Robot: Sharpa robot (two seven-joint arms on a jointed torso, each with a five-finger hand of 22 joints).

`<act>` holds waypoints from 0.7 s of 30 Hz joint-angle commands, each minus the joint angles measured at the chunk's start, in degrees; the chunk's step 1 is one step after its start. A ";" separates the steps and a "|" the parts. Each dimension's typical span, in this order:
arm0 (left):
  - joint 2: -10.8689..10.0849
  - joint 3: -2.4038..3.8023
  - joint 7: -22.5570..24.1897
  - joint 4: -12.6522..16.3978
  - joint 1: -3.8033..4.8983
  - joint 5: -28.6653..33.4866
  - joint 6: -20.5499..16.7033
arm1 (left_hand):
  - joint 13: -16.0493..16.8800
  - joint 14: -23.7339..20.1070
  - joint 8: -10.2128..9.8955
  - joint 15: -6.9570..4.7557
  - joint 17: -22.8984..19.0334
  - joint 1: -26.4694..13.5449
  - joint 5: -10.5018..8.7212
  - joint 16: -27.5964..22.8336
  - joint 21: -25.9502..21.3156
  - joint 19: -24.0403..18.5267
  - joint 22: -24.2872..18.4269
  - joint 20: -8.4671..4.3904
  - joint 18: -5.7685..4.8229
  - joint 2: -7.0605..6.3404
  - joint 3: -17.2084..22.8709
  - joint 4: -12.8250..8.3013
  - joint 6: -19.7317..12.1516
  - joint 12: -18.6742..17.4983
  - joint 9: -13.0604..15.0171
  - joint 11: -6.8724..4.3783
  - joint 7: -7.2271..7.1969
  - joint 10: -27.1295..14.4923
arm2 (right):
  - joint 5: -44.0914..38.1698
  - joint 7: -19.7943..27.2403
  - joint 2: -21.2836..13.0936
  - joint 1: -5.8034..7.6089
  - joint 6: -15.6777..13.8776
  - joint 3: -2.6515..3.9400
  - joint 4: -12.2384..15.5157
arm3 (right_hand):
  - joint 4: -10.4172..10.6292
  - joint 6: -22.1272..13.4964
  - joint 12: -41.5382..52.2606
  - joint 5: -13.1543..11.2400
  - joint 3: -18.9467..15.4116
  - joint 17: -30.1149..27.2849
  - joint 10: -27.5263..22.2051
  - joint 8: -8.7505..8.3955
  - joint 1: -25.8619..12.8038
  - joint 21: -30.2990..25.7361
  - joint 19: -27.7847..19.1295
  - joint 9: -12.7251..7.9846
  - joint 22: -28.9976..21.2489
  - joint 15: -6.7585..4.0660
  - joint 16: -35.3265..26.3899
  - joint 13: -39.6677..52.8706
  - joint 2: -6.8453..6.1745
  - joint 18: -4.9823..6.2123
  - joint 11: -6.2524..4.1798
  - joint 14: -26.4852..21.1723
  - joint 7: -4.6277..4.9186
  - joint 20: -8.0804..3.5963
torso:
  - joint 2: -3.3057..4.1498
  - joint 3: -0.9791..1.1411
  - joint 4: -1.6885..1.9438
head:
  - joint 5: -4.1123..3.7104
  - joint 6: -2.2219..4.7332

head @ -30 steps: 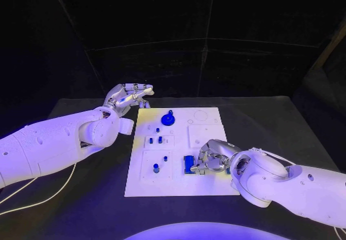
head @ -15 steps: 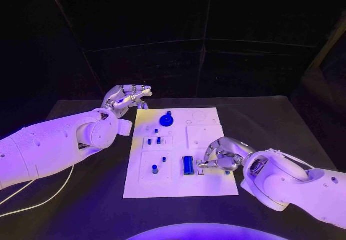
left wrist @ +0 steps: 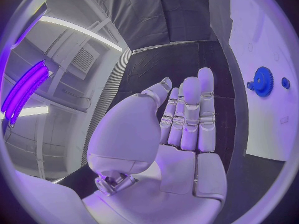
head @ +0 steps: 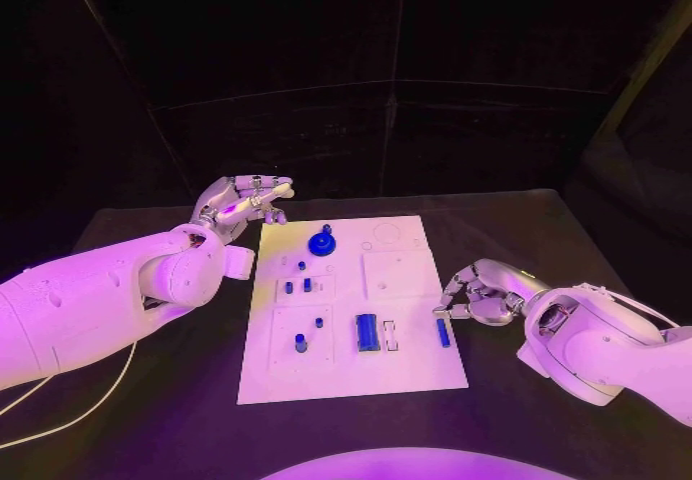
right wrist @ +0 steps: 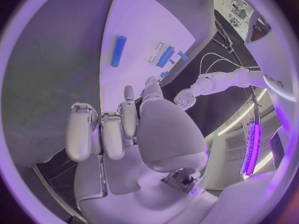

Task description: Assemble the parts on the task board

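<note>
Currently your right hand [head: 480, 296] is hovering just off the task board's [head: 411, 370] right edge, fingers curled, holding nothing; left hand [head: 242, 200] is idling, fingers together, beyond its far-left corner. Risk: the small blue bar [head: 443, 333] beside that edge could get brushed off.

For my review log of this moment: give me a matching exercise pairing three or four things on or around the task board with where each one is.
Things:
1. blue gear
2. blue cylinder
3. left hand
4. right hand

Places:
A. lying near the middle of the task board's near half
B. off the board's far left corner, holding nothing
C. at the board's right edge, beside a small blue bar
D. standing on the board's far part

Pairs: 1-D, 2-A, 3-B, 4-C
</note>
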 commanded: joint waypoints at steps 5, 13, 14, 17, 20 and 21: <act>-0.07 -0.18 0.36 0.35 0.06 0.06 0.78 | 0.07 -0.38 0.36 -0.04 -0.09 0.25 0.25 -0.28 -0.36 0.23 -0.07 0.00 0.81 0.13 -0.32 0.03 -0.42 0.28 -0.09 0.01 0.02 -0.44 | -7.78 -5.36 -0.06 -0.04 4.17 -0.04 -0.81 | 0.59 2.20 -0.01 0.53 -1.32 8.33 0.31 -0.76 -0.66 0.01 -0.06 0.05 0.68 0.28 -0.08 -10.94 -0.36 -0.86 -0.01 4.69 -0.36 0.24 | -0.01 -0.05 0.01 | -0.69 -0.22; -0.10 -0.26 0.33 0.40 0.06 0.06 0.84 | 0.08 -0.40 0.39 -0.04 -0.10 0.34 0.26 -0.28 -0.38 0.24 -0.09 -0.01 0.81 0.14 -0.32 -0.02 -0.43 0.32 -0.08 -0.01 -0.01 -0.46 | -9.44 -7.20 0.63 -0.87 7.62 -0.08 -1.10 | 1.33 2.67 -0.15 0.05 -2.15 8.25 0.31 -1.34 -1.67 -0.06 -0.11 0.15 0.59 0.21 -0.15 -10.97 -0.74 -0.84 -0.07 4.67 -0.44 0.16 | 0.04 -0.01 0.23 | -0.81 -0.38; -0.12 -0.26 0.33 0.40 0.06 0.06 0.83 | 0.08 -0.40 0.39 -0.04 -0.10 0.34 0.26 -0.28 -0.38 0.24 -0.09 -0.01 0.81 0.14 -0.32 -0.02 -0.43 0.32 -0.08 -0.01 -0.01 -0.46 | -9.50 -7.32 0.68 -0.93 7.90 -0.08 -1.18 | 1.33 2.67 -0.15 0.05 -2.15 8.25 0.31 -1.34 -1.67 -0.06 -0.11 0.15 0.59 0.21 -0.15 -10.97 -0.74 -0.84 -0.07 4.67 -0.44 0.16 | 0.02 -0.03 0.20 | -0.78 -0.38; -0.17 -0.27 0.33 0.38 0.06 0.06 0.84 | 0.08 -0.40 0.39 -0.04 -0.10 0.34 0.26 -0.28 -0.38 0.24 -0.09 -0.01 0.81 0.14 -0.32 -0.02 -0.43 0.32 -0.08 -0.01 -0.01 -0.46 | -9.63 -7.54 0.87 -1.06 8.92 -0.09 -1.38 | 1.45 2.69 -0.33 0.02 -2.27 8.16 0.25 -1.46 -1.82 -0.10 -0.14 0.16 0.53 0.20 -0.21 -11.09 -0.80 -0.83 -0.07 4.65 -0.45 0.15 | -0.01 -0.11 0.15 | -0.74 -0.41; -0.20 -0.28 0.33 0.35 0.06 0.06 0.83 | 0.08 -0.40 0.39 -0.04 -0.10 0.34 0.26 -0.28 -0.38 0.24 -0.09 -0.01 0.81 0.14 -0.32 -0.02 -0.43 0.32 -0.08 -0.01 -0.01 -0.46 | -9.69 -7.54 1.19 -1.24 9.64 -0.10 -1.46 | 1.50 2.70 -0.46 0.00 -2.32 8.08 0.20 -1.51 -1.87 -0.13 -0.16 0.17 0.48 0.20 -0.26 -11.17 -0.83 -0.82 -0.07 4.63 -0.45 0.15 | 0.02 -0.07 0.15 | -0.71 -0.45; -0.22 -0.28 0.34 0.34 0.06 0.06 0.83 | 0.08 -0.40 0.39 -0.04 -0.10 0.34 0.26 -0.28 -0.38 0.24 -0.09 -0.01 0.81 0.14 -0.32 -0.02 -0.43 0.32 -0.08 -0.01 -0.01 -0.46 | -9.71 -7.52 1.39 -1.34 9.84 -0.10 -1.52 | 1.51 2.71 -0.49 0.00 -2.34 8.05 0.19 -1.52 -1.89 -0.13 -0.16 0.17 0.47 0.20 -0.27 -11.19 -0.84 -0.82 -0.07 4.63 -0.45 0.15 | 0.02 -0.05 0.12 | -0.70 -0.45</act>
